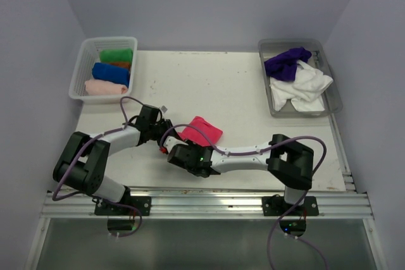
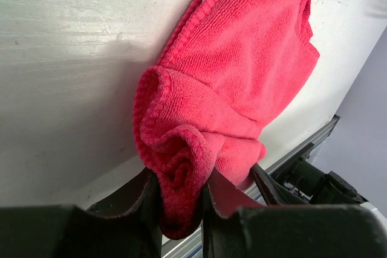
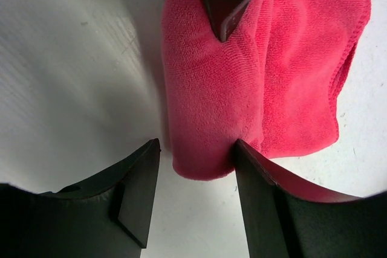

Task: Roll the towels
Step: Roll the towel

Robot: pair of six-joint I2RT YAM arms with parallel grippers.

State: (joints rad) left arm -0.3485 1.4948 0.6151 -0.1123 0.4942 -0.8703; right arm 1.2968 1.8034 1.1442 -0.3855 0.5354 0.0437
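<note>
Fingers of left gripper and right gripper are gathered at the hot pink towel, mid-table, in top view. Left wrist: its rolled end is pinched. Right wrist: jaws are spread astride the roll; unrolling is risked should the pinch slacken.

The white worktop carries a pink towel just toward six o'clock of centre, a basket at ten o'clock, a tray at two.
</note>
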